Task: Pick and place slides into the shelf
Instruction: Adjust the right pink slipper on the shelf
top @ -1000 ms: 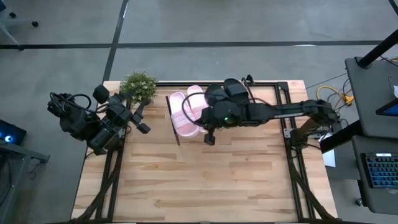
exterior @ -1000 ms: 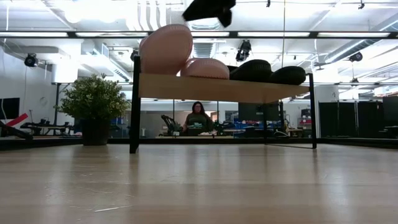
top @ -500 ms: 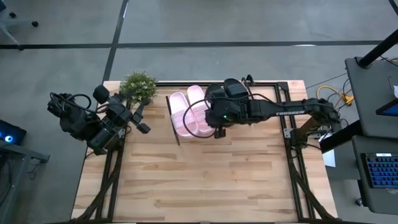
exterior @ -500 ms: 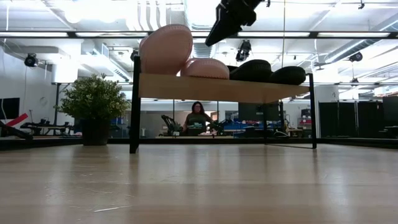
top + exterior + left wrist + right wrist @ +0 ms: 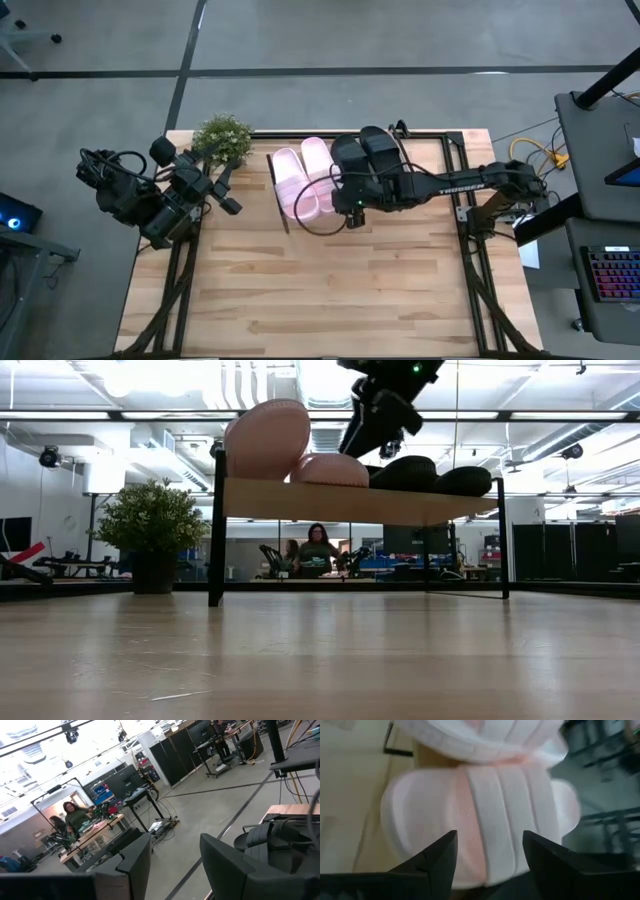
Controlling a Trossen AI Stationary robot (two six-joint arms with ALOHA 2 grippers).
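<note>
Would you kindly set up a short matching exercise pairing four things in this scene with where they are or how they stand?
Things:
1. pink slides
2. black slides
3. plant
4. right gripper

Places or states:
A. table's far-left corner
B. shelf's left half
C. open, above the shelf's front edge
D. shelf's right half

Pairs: 1-B, 2-D, 3-A, 4-C

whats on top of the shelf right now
All four slides sit on the shelf: the pink pair on its left half and the black pair on its right. The right gripper, open, hangs over the front edge, covering part of a black slide.
</note>
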